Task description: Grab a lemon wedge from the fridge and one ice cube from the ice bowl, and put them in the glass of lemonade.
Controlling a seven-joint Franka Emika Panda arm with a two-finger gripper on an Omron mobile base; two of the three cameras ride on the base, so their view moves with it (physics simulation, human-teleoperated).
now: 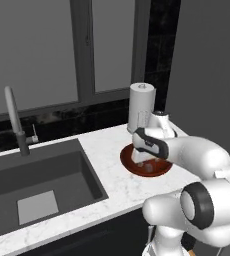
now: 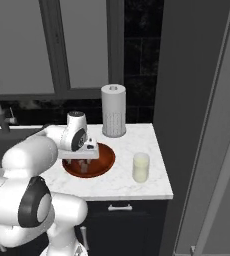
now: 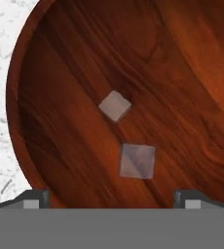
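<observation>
The ice bowl (image 1: 127, 161) (image 2: 105, 160) (image 3: 60, 97), glossy reddish-brown wood, sits on the white marble counter. Two pale translucent ice cubes lie in it, one (image 3: 115, 105) near the middle and another ice cube (image 3: 137, 161) closer to my fingertips. My gripper (image 1: 145, 159) (image 2: 81, 165) (image 3: 113, 198) hangs open just above the bowl, pointing down, nothing between its fingers. The glass of lemonade (image 2: 141, 167) stands on the counter right of the bowl. The grey fridge (image 2: 192, 100) rises at the counter's right end. The lemon wedge is out of view.
A white paper-towel roll (image 1: 141, 107) (image 2: 113, 117) stands behind the bowl by the window. A dark sink (image 1: 37, 185) with a tall faucet (image 1: 16, 120) lies to the left. The counter's front edge (image 2: 132, 192) runs close to the glass.
</observation>
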